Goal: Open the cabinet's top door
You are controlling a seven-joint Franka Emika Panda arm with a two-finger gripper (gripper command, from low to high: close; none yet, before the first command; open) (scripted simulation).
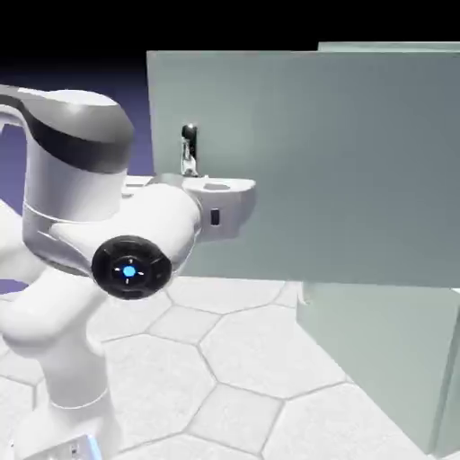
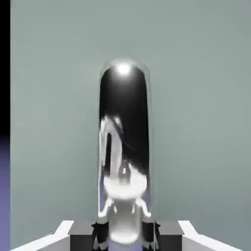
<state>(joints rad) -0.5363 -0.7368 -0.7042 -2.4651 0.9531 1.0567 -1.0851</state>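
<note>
The pale grey-green cabinet (image 1: 386, 359) stands at the right. Its top door (image 1: 314, 162) is swung out from the cabinet's body, with its free edge toward the exterior view's left. The silver bar handle (image 1: 189, 145) stands upright near that edge. My gripper (image 1: 191, 172) is at the handle's lower part, and the white hand (image 1: 220, 196) hides the fingers there. In the hand view the handle (image 2: 123, 127) fills the middle, in front of the door panel (image 2: 196, 122). My gripper (image 2: 123, 234) is shut on the handle, and the grey fingertips (image 2: 100, 230) press its sides.
My own arm's large white and black elbow (image 1: 81, 171) and a joint with a blue light (image 1: 130, 268) fill the exterior view's left. A pale hexagon-patterned floor (image 1: 234, 359) lies below. The cabinet's lower body reaches down at the right.
</note>
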